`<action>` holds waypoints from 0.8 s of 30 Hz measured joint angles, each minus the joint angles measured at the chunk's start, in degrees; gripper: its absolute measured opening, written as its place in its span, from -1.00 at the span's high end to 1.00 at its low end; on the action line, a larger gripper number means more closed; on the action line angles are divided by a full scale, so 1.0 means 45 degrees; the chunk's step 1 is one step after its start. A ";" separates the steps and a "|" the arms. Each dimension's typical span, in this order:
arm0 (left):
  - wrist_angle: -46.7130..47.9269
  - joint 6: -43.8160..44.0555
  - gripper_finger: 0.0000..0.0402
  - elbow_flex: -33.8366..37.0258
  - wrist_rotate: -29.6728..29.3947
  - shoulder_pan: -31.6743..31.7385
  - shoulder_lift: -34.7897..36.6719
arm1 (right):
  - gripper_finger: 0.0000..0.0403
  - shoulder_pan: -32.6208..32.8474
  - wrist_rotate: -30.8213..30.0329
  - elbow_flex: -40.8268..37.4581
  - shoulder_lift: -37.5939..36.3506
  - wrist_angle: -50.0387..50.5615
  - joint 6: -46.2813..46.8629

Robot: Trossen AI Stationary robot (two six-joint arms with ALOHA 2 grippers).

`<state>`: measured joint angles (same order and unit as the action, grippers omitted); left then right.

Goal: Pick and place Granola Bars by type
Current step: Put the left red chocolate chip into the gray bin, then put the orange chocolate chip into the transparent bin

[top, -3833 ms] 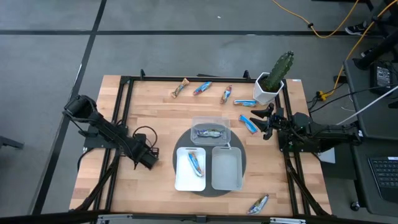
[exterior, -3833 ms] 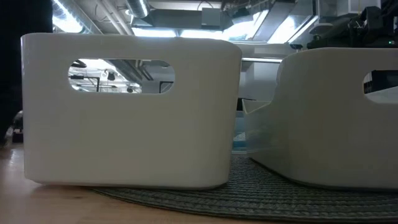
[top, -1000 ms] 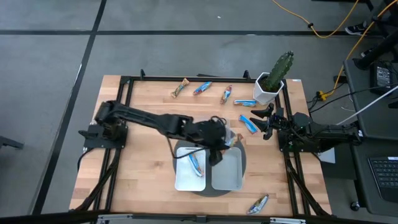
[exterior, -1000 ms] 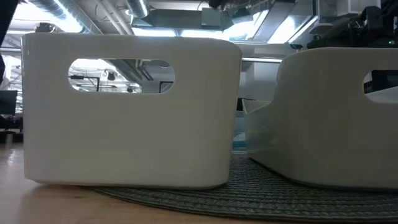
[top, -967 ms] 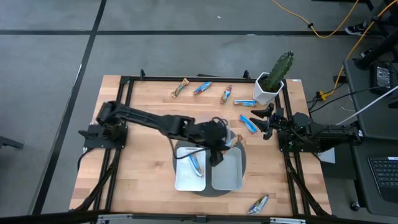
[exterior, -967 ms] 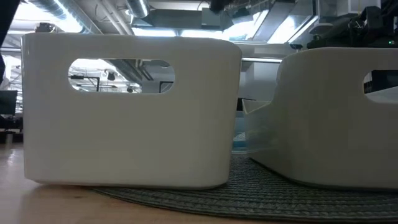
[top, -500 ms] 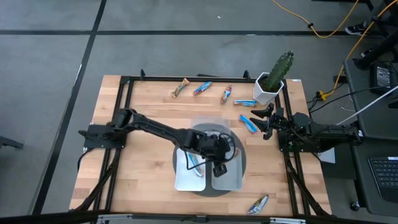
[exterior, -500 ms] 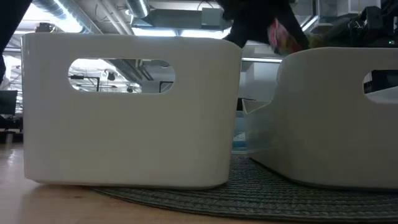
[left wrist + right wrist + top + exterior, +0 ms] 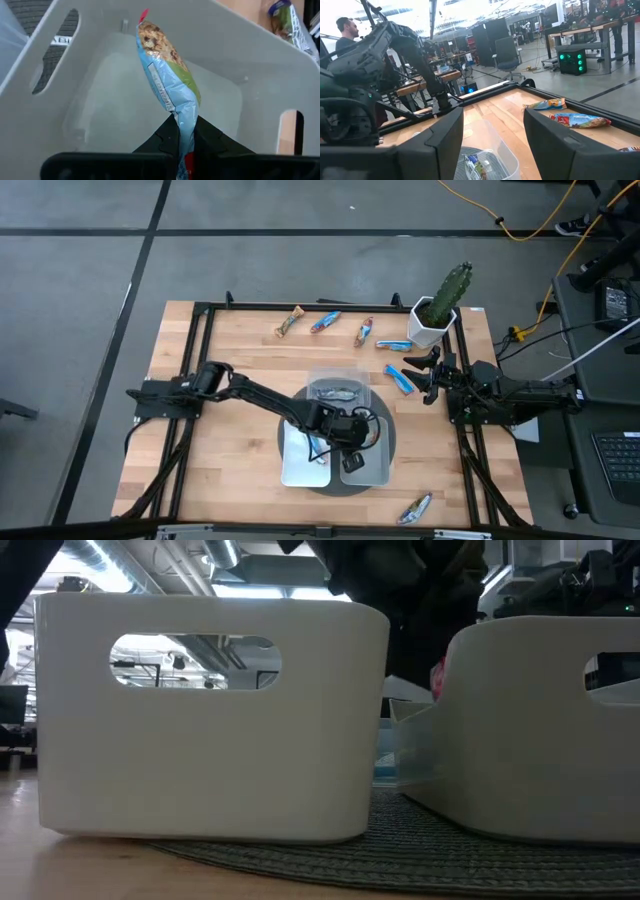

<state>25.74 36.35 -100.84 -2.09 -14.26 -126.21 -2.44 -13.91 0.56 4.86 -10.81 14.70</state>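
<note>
Reaching further, left gripper (image 9: 181,150), clamped on the light-blue-and-green wrapped granola bar (image 9: 167,82), hangs over the grey rectangular tray (image 9: 372,470); release low, centred.

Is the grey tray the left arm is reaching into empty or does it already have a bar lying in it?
Empty: the left wrist view shows the grey tray's floor bare, and the granola bar is pinched in the left gripper.

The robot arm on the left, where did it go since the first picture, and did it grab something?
It swung from the table's left side over to the trays. The left gripper now pinches a blue-green granola bar above the grey tray. The right gripper, cactus pot and loose bars stayed put.
</note>
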 joint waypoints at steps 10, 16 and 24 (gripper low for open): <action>-0.0057 0.0434 0.40 -0.0005 0.0460 0.0112 0.0033 | -0.04 -0.0002 -0.0003 0.0000 0.0000 -0.0005 -0.0004; 0.0117 0.0892 0.05 -0.0005 0.0324 0.0244 0.0548 | -0.04 0.0000 -0.0003 0.0000 0.0002 -0.0003 -0.0014; 0.0606 0.1252 0.00 -0.0016 -0.0743 0.0651 0.2370 | -0.04 0.0000 -0.0005 0.0000 0.0004 -0.0005 -0.0010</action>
<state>28.46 41.99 -100.91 -5.43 -11.33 -115.54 -2.44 -13.93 0.56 4.88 -10.83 14.65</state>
